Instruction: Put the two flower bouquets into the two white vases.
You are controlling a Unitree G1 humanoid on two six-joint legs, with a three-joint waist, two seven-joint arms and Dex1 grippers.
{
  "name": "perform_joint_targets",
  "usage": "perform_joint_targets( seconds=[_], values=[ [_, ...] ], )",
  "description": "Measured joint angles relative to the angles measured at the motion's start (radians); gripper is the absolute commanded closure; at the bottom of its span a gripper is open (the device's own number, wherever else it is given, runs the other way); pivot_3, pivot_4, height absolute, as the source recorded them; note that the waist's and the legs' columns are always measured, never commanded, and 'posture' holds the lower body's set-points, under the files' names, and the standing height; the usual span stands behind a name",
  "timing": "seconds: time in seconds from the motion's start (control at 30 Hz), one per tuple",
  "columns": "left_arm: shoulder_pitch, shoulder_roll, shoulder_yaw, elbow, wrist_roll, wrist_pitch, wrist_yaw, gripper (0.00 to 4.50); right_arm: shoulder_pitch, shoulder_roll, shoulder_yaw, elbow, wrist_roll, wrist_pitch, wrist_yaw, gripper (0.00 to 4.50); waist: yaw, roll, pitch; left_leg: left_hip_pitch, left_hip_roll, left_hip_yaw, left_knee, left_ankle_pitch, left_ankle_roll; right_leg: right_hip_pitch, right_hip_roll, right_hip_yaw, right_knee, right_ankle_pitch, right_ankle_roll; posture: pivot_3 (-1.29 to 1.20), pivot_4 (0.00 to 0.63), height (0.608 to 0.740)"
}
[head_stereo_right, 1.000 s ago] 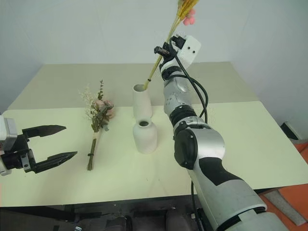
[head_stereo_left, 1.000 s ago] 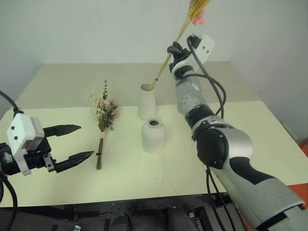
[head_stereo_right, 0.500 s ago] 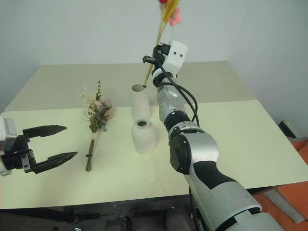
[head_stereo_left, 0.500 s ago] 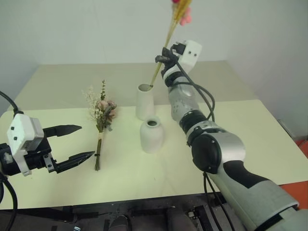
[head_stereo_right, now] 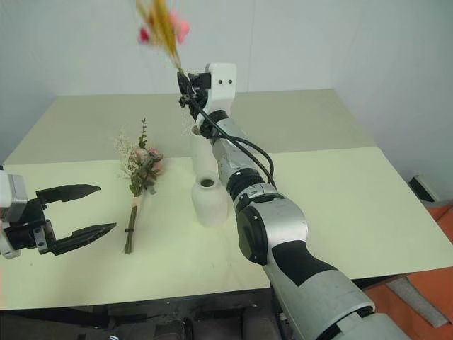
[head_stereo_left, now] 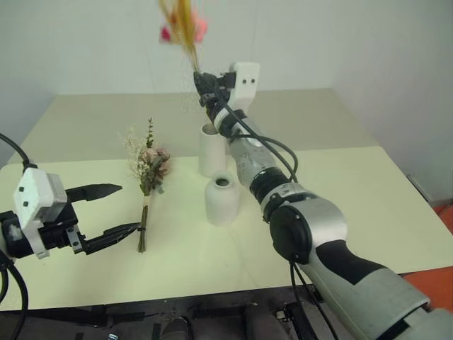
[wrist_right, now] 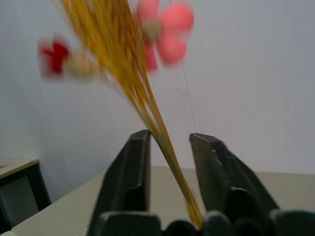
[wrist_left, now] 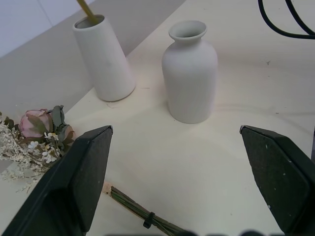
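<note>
While the left claw [head_stereo_left: 113, 211] waits at about eight o'clock on the pale cream bench [head_stereo_left: 368, 205] with its black fingers spread wide and nothing between them, the full bunch of pink roses, white sprigs and green leaves [head_stereo_left: 146, 170] lies flat just beyond it, stems pointing towards the near edge. This bunch is in no vase yet. Near the centre stands the shorter rounded matte white vase with a narrow mouth [head_stereo_left: 222, 200], empty as far as its dark opening shows. Just behind it, towards twelve o'clock, stands the taller tapered matte white vase [head_stereo_left: 211, 149]; the left wrist view shows a yellow stem end inside its mouth. Above it the right claw [head_stereo_left: 201, 82] has its fingers parted around the stems of the thin bunch with a yellow plume and small pink blooms [head_stereo_left: 182, 25]; the stems run between them, seemingly loose rather than pinched. I judge the first bouquet to be nearly placed, about to be let go. The rose bunch and the round vase remain
</note>
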Motion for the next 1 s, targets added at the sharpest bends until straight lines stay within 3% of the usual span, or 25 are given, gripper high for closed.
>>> perform_joint_targets(
  seconds=[0.17, 0.2, 0.37, 0.57, 0.77, 0.87, 1.0],
  values=[
    [-0.001, 0.0, 0.0, 0.001, 0.0, 0.0, 0.001, 0.0, 0.042, -0.019, 0.017, -0.005, -0.019, -0.007, -0.001, 0.13, 0.001, 0.0, 0.0, 0.0, 0.0, 0.0, 0.0, 0.0, 0.0, 0.0, 0.0, 0.0, 0.0, 0.0, 0.0, 0.0, 0.15, 0.74],
    [-0.001, 0.0, 0.0, 0.002, 0.0, 0.0, 0.001, 0.0, 0.054, -0.027, 0.017, -0.005, -0.019, -0.007, 0.001, 0.06, 0.001, 0.0, 0.0, 0.0, 0.0, 0.0, 0.0, 0.0, 0.0, 0.0, 0.0, 0.0, 0.0, 0.0, 0.0, 0.0, 0.15, 0.74],
    [-0.015, -0.023, -0.013, -0.003, 0.01, 0.001, 0.054, 0.0, 0.123, -0.093, 0.028, -0.057, -0.019, -0.022, 0.08, 0.06, 0.001, 0.0, 0.0, 0.001, 0.0, 0.0, 0.0, 0.0, 0.0, 0.001, 0.0, 0.0, 0.0, 0.0, 0.0, 0.0, 0.15, 0.74],
    [-0.021, -0.088, -0.136, -0.154, 0.13, 0.128, 0.379, 0.0, 0.271, -0.219, 0.086, -0.292, 0.004, 0.095, 0.269, 0.06, 0.009, -0.001, 0.0, 0.0, -0.001, -0.001, 0.0, 0.0, 0.0, 0.001, 0.0, 0.0, 0.001, 0.0, 0.001, 0.0, 0.15, 0.74],
    [-0.192, -0.197, -0.322, -0.192, 0.152, 0.382, 0.678, 0.0, 0.531, -0.537, 0.184, -0.899, 0.069, 0.643, 0.457, 0.06, 0.064, 0.0, 0.0, 0.001, -0.002, -0.001, 0.002, 0.0, 0.0, 0.0, 0.0, 0.0, 0.004, -0.001, 0.002, 0.0, 0.15, 0.74],
    [-0.397, -0.214, -0.43, -0.084, 0.152, 0.586, 0.758, 0.0, 0.624, -0.72, 0.218, -1.133, 0.129, 0.86, 0.571, 0.06, 0.084, 0.0, 0.0, 0.002, -0.002, -0.002, 0.003, 0.0, 0.0, 0.002, 0.001, 0.001, 0.005, -0.005, 0.008, 0.0, 0.15, 0.74],
    [-0.622, -0.315, -0.534, 0.116, 0.199, 0.776, 0.859, 0.0, 0.724, -0.995, 0.213, -1.329, 0.231, 1.125, 0.724, 0.06, 0.093, 0.0, 0.0, 0.007, -0.003, -0.003, 0.006, 0.0, 0.0, 0.009, 0.001, 0.001, 0.002, -0.004, 0.009, 0.0, 0.15, 0.74]
  ],
)
